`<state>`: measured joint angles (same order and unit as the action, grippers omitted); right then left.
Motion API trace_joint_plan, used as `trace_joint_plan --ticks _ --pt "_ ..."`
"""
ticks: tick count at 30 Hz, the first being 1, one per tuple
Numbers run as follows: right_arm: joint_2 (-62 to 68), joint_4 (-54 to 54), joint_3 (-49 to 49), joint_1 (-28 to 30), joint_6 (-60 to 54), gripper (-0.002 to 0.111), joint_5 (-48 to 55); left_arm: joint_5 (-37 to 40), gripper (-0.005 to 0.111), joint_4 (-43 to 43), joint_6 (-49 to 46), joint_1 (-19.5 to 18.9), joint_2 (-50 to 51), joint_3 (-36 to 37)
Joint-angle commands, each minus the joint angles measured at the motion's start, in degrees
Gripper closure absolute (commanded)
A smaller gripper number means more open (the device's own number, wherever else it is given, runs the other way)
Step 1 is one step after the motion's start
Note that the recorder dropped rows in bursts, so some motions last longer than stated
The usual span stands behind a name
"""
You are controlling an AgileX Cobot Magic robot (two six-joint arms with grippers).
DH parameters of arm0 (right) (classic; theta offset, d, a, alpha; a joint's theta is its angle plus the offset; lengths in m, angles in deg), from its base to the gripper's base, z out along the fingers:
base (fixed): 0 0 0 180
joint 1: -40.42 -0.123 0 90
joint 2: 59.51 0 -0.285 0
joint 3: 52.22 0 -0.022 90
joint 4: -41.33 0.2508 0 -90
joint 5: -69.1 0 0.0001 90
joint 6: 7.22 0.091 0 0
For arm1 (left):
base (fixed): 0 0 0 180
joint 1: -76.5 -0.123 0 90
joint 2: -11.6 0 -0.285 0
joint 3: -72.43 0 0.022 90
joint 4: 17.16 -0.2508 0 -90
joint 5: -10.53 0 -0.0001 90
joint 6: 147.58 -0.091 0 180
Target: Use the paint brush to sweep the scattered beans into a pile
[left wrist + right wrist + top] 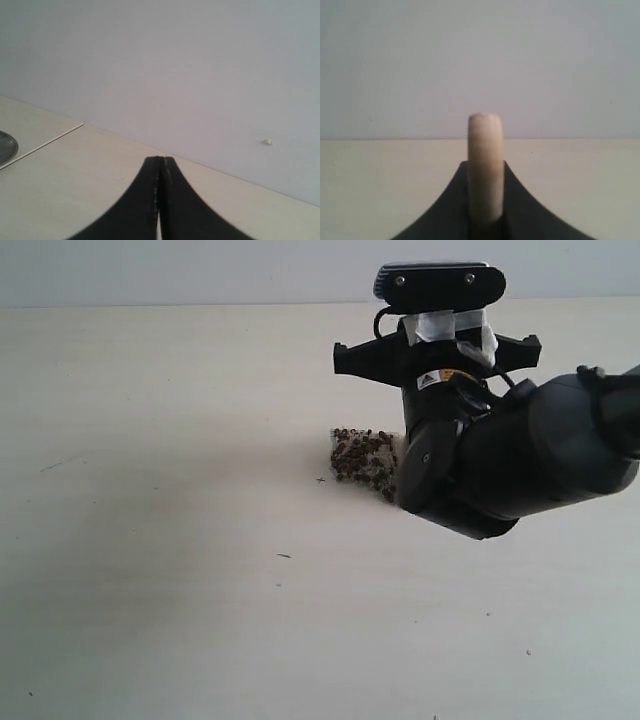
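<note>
The beans [362, 460] lie in one compact pile of dark reddish-brown dots mixed with whitish grains on the pale table, just left of my right arm [500, 460]. That arm hides the pile's right edge and the head of the paint brush. In the right wrist view the paint brush's light wooden handle [485, 142] stands up between the jaws of my right gripper [485, 165], which is shut on it. My left gripper [160, 161] is shut with nothing between its fingers and hangs over bare table near a wall; the exterior view does not show it.
A few stray specks lie on the table [150, 590] in front of the pile, one of them a dark fleck [284, 556]. In the left wrist view a dark round dish [6, 146] sits at the frame's edge beside a thin pale strip [45, 142].
</note>
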<state>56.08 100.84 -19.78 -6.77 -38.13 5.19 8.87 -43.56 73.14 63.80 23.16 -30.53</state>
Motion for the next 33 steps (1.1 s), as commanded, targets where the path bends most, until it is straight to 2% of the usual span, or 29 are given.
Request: trace_joint_plan --ticks 1,16,25,33 --pt "-3.3 1.3 -0.1 0.3 -3.0 0.108 1.4 -0.3 0.107 0.0 -0.1 0.1 -0.3 0.2" --pt "-3.5 4.0 3.9 0.3 -1.5 0.108 0.7 -0.3 0.107 0.0 -0.1 0.1 -0.3 0.2" --pt "2.8 -1.6 3.8 0.3 17.8 0.108 0.0 -0.3 0.107 0.0 -0.1 0.1 -0.3 0.2" --pt "2.4 -1.4 3.8 0.3 17.5 0.108 -3.9 -0.3 0.107 0.0 -0.1 0.1 -0.3 0.2"
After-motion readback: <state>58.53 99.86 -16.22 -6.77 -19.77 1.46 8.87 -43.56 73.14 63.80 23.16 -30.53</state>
